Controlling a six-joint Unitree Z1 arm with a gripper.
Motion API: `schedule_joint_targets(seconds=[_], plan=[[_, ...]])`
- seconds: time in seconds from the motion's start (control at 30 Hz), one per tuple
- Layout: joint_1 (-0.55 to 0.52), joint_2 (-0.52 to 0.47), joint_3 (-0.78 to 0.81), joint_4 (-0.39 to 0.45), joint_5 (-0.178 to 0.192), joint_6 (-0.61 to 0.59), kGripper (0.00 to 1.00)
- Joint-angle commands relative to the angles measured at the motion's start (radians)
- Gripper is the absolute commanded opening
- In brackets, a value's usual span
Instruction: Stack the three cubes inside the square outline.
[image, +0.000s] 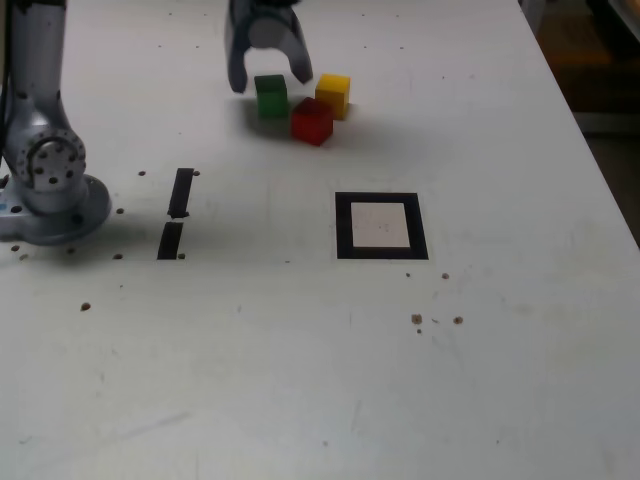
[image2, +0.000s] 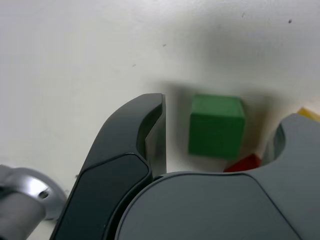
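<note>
Step in hand: first pick. gripper (image: 268, 72) is moving over the green cube (image: 270, 96) at the far side of the table (image: 300, 380), jaws spread, nothing held. Wrist view confirms it: green cube (image2: 217, 126) sits in the gap between the two fingers, clear of both as far as I can see.

All three cubes are clustered far from the target. In the exterior view green is leftmost, yellow cube (image: 334, 94) right of it, red cube (image: 311, 120) nearer the camera between them and close against both. None stacked. square outline (image: 380, 226) is empty, nearer the camera and to the exterior view's right of the cluster, well apart from it.

Next move, my read: drop straight down and close on green only. Risk is a finger clipping red or yellow, they're tight.

Orientation: cubes have no long axis. Green sits flat, faces roughly square to the jaw gap; red is rotated a bit. Outline edges run about parallel to the table edges.
</note>
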Motion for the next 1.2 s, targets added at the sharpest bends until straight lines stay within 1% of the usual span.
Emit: schedule_joint_targets(seconds=[0.0,0.1,0.17,0.27,0.4,0.47,0.53,0.7,0.77,0.83,0.97,1.03,1.17], plan=[[-0.02,-0.065,-0.022,0.03,-0.001,0.016,0.92],[-0.082,-0.137,-0.047,0.068,-0.015,0.055,0.92],[-0.146,-0.162,-0.058,0.08,-0.028,0.081,0.92],[-0.215,-0.139,-0.062,0.071,-0.04,0.097,0.92],[-0.258,-0.074,-0.055,0.044,-0.044,0.108,0.92],[-0.265,-0.051,-0.041,0.03,-0.037,0.116,0.91],[-0.268,-0.035,-0.019,0.014,-0.02,0.122,0.91],[-0.27,0.003,0.02,-0.027,0.05,0.128,0.91],[-0.27,0.021,0.033,-0.053,0.069,0.13,0.91],[-0.271,0.035,0.045,-0.081,0.067,0.135,0.91],[-0.278,0.05,0.055,-0.132,0.04,0.152,0.89],[-0.282,0.051,0.055,-0.142,0.031,0.159,0.87],[-0.283,0.052,0.066,-0.146,0.031,0.161,0.84]])
